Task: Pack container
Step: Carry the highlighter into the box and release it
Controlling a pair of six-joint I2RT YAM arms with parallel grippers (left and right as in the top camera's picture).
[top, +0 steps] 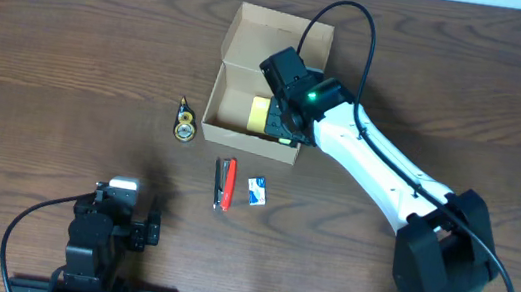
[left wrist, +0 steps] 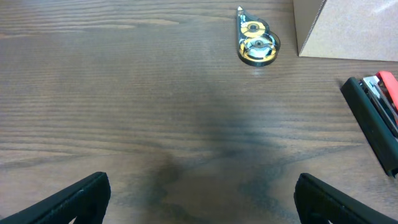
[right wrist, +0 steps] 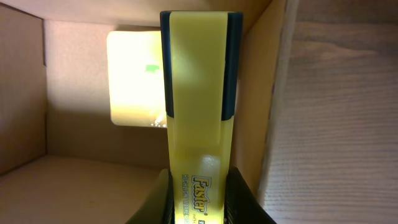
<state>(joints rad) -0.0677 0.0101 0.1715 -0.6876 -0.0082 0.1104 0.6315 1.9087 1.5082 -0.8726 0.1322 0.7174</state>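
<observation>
The tan cardboard container stands open at the table's far middle, its flap lid tilted back. My right gripper is over the box's right end, shut on a yellow highlighter that lies roughly level. A pale yellow sticky-note pad lies on the box floor; it also shows in the overhead view. My left gripper is open and empty, low over bare table at the front left.
A yellow-wheeled correction tape lies left of the box, also in the left wrist view. A black and red stapler and a small blue and white item lie in front of the box. The stapler shows at the left wrist view's right edge.
</observation>
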